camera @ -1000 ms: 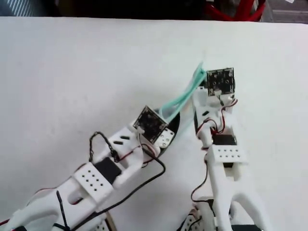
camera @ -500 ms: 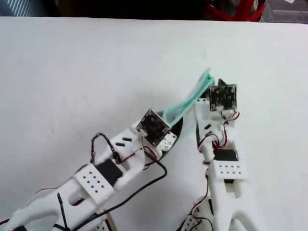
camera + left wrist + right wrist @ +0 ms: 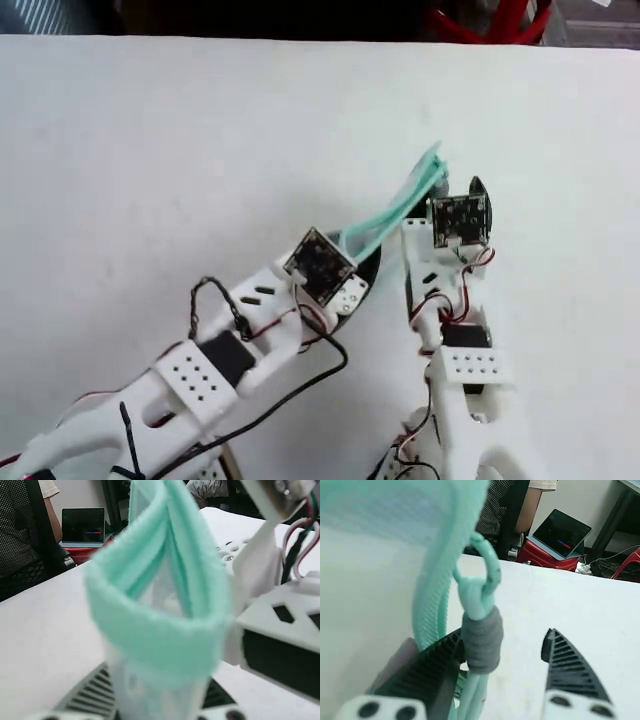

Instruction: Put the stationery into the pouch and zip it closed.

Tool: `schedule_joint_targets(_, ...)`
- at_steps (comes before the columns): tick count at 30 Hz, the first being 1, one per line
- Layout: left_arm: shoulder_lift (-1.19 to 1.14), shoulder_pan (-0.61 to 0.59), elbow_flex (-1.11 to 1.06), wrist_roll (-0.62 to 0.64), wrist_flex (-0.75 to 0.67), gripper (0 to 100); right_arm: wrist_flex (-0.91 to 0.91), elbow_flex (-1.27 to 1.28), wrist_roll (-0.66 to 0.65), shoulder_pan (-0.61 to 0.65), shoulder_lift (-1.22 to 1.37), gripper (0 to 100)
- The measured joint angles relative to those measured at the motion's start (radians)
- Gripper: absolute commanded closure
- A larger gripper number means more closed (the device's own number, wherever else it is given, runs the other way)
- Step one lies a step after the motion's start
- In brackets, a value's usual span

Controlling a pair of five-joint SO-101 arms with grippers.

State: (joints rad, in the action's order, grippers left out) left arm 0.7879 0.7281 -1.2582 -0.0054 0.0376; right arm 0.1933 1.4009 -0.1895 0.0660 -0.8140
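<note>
The pouch (image 3: 395, 205) likely handles light and floppy. The left gripper (image 3: 160, 702) pinches its near end. The right gripper (image 3: 512, 645) stands spread, one jaw against the pull (image 3: 480, 630), the suggested hold.

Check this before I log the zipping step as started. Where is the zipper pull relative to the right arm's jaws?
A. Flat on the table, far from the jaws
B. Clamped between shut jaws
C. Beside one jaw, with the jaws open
C: in the right wrist view the pull sits against one jaw, with a clear gap of table between it and the other jaw.
</note>
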Motion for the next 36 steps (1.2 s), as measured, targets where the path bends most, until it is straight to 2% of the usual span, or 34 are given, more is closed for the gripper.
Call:
schedule_joint_targets(10, 0.0, 0.0, 0.0, 0.0, 0.0, 98, 0.321, 0.146, 0.0, 0.002, 0.0, 76.8)
schedule_joint_targets(14, 0.0, 0.0, 0.0, 0.0, 0.0, 98, 0.359, 0.158, 0.0, 0.002, 0.0, 76.9)
schedule_joint_targets(18, 0.0, 0.0, 0.0, 0.0, 0.0, 98, 0.35, 0.158, 0.0, 0.002, -0.006, 78.2)
schedule_joint_targets(23, 0.0, 0.0, 0.0, 0.0, 0.0, 98, 0.341, 0.158, 0.0, 0.002, -0.006, 97.7)
schedule_joint_targets(29, 0.0, 0.0, 0.0, 0.0, 0.0, 98, 0.341, 0.158, -0.002, -0.023, -0.006, 98.1)
schedule_joint_targets(31, 0.0, 0.009, 0.0, -0.002, 0.0, 95, 0.336, 0.158, -0.002, -0.043, -0.025, 98.1)
schedule_joint_targets(34, 0.0, 0.011, -0.002, -0.002, 0.0, 87, 0.259, 0.147, -0.002, -0.06, -0.091, 98.1)
schedule_joint_targets(36, 0.0, 0.011, -0.002, -0.002, 0.0, 85, 0.149, 0.11, -0.002, -0.071, -0.155, 98.1)
